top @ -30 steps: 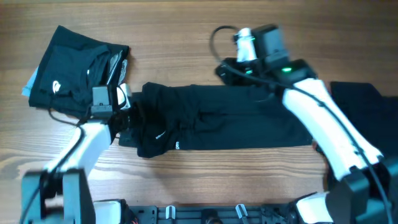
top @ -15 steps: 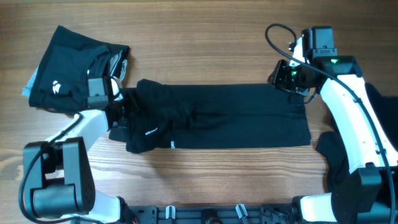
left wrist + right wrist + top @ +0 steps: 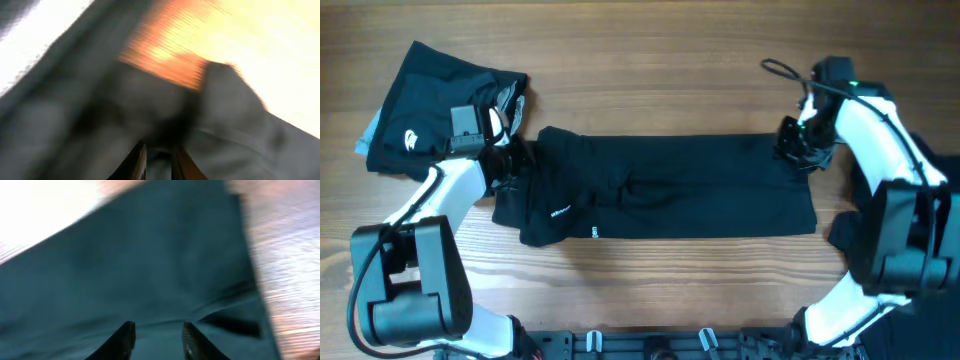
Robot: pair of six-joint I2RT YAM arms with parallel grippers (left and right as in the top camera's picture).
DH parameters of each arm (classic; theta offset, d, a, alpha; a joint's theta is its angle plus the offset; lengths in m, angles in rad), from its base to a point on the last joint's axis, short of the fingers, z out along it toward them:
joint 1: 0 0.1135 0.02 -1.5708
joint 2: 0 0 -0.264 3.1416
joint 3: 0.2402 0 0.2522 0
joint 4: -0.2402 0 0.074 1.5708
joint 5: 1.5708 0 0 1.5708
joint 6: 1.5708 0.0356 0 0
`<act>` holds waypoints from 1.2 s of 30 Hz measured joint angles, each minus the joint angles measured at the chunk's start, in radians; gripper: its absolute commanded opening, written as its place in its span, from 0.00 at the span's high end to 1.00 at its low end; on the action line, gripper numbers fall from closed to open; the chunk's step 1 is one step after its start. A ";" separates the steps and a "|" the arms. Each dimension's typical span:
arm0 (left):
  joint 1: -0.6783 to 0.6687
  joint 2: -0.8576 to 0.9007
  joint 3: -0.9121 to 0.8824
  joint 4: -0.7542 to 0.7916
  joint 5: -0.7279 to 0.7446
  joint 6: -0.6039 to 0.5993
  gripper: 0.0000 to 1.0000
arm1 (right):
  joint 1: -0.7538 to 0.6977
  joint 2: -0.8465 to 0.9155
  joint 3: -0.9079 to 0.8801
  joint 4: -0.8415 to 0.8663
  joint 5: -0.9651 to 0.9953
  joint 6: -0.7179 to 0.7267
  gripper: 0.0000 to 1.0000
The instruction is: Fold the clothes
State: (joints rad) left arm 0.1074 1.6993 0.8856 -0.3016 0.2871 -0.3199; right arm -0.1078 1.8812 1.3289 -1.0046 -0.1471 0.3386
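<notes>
Folded black garment (image 3: 425, 125) is laid at top left of table (image 3: 640, 60). Left end of spread black garment (image 3: 690, 190), stretched flat across centre, is clamped in narrowly closed left gripper (image 3: 512, 163). Its upper right corner is under open right gripper (image 3: 798, 152). Another dark garment (image 3: 945, 165) is seen at right edge.

Motion blur is smearing both wrist views, leaving the grips of the left gripper (image 3: 157, 161) and right gripper (image 3: 157, 339) unclear. A black garment (image 3: 947, 160) is running off the overhead view's right edge.
</notes>
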 measured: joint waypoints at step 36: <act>-0.034 -0.454 0.000 -0.254 0.120 0.090 0.66 | -0.324 0.032 -0.117 0.050 -0.360 -0.251 0.96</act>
State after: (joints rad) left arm 0.0738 1.2449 0.8860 -0.5560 0.4072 -0.2302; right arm -0.4316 1.9129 1.2118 -0.9546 -0.5072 0.0875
